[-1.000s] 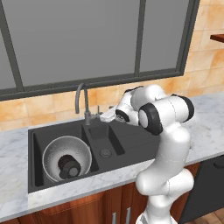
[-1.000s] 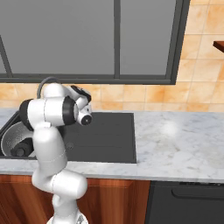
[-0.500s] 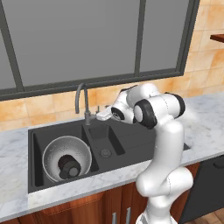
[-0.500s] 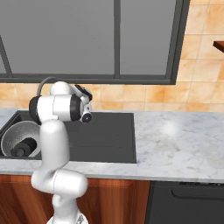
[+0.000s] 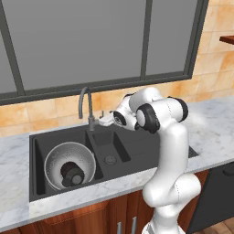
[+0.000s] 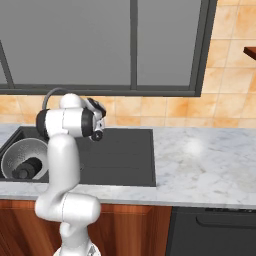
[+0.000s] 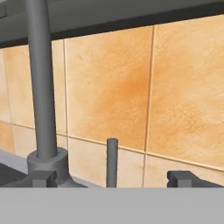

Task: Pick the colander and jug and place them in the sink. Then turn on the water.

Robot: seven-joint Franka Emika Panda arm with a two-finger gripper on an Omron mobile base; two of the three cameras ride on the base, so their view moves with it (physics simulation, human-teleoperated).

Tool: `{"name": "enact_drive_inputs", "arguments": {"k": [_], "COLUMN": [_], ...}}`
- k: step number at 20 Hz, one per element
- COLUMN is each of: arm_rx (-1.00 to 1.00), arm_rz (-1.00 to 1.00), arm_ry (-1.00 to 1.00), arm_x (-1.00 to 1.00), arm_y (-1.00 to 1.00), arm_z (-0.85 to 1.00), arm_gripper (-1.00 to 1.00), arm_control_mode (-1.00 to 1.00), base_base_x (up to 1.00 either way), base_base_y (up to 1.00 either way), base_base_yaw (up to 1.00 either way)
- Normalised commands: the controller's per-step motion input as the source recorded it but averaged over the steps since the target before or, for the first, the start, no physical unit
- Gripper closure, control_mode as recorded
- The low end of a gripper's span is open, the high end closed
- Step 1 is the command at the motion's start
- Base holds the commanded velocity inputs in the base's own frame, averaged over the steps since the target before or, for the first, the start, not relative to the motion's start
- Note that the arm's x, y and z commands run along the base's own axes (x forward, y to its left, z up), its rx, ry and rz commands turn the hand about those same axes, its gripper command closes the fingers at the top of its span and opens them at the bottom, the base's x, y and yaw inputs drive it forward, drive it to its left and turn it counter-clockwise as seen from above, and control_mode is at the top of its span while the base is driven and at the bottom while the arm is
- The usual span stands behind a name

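I am holding my spread gripper [image 5: 106, 120] beside the tall grey gooseneck faucet [image 5: 85, 106] at the far rim of the black double-basin sink [image 5: 137, 148], where the perforated silver metal colander [image 5: 69, 165] is cradling the dark lidded jug [image 5: 72, 173], and I am risking sliding past the thin grey upright lever [image 7: 112, 162].

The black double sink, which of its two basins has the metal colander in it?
The basin on the left in the left base view of the black rectangular sink holds the perforated silver colander, with the dark lidded jug inside it; the other basin has just its drain.
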Motion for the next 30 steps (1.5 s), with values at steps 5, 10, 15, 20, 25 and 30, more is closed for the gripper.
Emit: {"name": "enact_drive_inputs", "arguments": {"k": [5,10,15,20,25,30], "arm_rx": [0.00,0.00,0.00,0.00,0.00,0.00], "arm_rz": [-0.06,-0.03,0.00,0.00,0.00,-0.02], "arm_ry": [0.00,0.00,0.00,0.00,0.00,0.00], "arm_x": [0.27,0.30,0.14,0.29,0.42,0.44], "arm_y": [0.00,0.00,0.00,0.00,0.00,0.00], "arm_z": [-0.30,-0.14,0.00,0.00,0.00,0.00], "arm_gripper": [-1.00,-1.00,-1.00,-1.00,-1.00,-1.00], "arm_control_mode": [-1.00,-1.00,-1.00,-1.00,-1.00,-1.00], "base_base_x": [0.00,0.00,0.00,0.00,0.00,0.00], "base_base_y": [0.00,0.00,0.00,0.00,0.00,0.00], "base_base_yaw": [0.00,0.00,0.00,0.00,0.00,0.00]}}
